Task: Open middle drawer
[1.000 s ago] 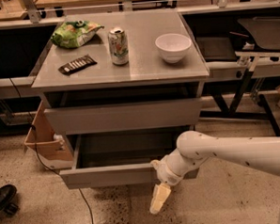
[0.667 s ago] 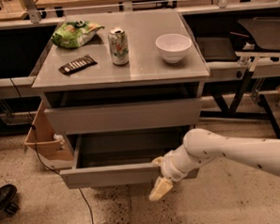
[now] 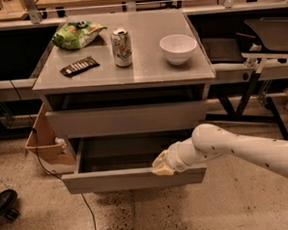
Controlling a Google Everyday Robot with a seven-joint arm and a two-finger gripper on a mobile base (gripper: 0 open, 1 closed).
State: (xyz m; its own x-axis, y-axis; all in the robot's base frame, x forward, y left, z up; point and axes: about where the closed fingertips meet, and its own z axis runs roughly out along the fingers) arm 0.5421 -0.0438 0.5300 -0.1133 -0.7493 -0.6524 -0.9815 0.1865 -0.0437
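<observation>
Little left to do, going by the middle drawer [image 3: 113, 180]: already pulled well out from under the bench [image 3: 146, 71], below the upper drawer [image 3: 125, 119], with its shallow grey inside on show. Has the hand [image 3: 163, 165] at the top lip of its front, right of centre, on the end of the white arm [image 3: 242, 148] coming in from the right. Cannot tell the hand's state: apart, together or clamped on the lip.

Risks overpulling first: by tugging on from here, could run the drawer to its stop, jolt the bench or drag it forward on the floor. Would then shake the things on top, most likely tipping the upright can [image 3: 121, 46] at mid-bench or sliding the white bowl [image 3: 178, 48] to its right. Less threat to the chip bag [image 3: 77, 34] and the dark snack bar [image 3: 79, 66], both lying flat.

Risks skewing too: with a pull this far off centre, could twist the front and bind it on its runners.

Risks a snag on leaving: by lifting away with the lip caught, could yank the front upward or nudge it back in, undoing the opening.

Worth minding the floor cable [image 3: 86, 207] and the cardboard box [image 3: 46, 141] at the left, both near the drawer's left corner and in the way of any shift of the bench.
</observation>
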